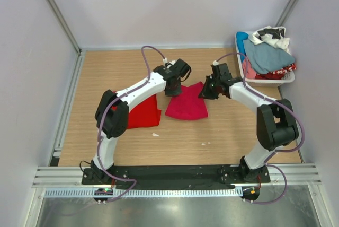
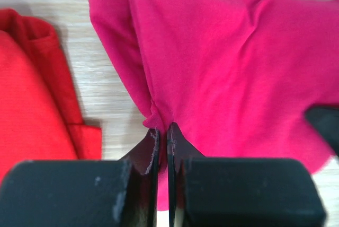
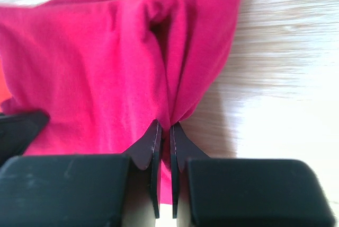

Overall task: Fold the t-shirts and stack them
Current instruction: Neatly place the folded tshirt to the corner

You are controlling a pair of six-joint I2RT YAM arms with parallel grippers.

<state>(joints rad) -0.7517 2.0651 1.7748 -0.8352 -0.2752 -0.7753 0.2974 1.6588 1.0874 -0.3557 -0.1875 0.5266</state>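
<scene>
Top external view: crimson t-shirt [image 1: 186, 105] lies at centre of the wooden table [image 1: 185, 142], a bunched, partly folded trapezoid, narrow at the top of the frame and wider toward the arm bases. Left gripper [image 1: 173, 90] sits at its upper left corner and right gripper [image 1: 205, 92] at its upper right, so the shirt's top edge spans between them and the body runs down-frame from both. Both arms are about equally near. Wrist views show each gripper closed, pinching a gathered ridge of crimson cloth at its tips, with creases fanning out from each pinch. The fabric is a soft matte knit, plain, with a hemmed edge visible at the upper left of the left wrist view. Scarlet t-shirt [image 1: 144, 111] lies flat just left of the crimson one, a squarish folded shape partly hidden under the left arm; the two look close but not overlapping. White basket [image 1: 267, 83] of mixed clothes sits at the upper right. Likely step: move the pinched top edge with both arms together, either folding down-frame or carrying left onto the scarlet one.
</scene>
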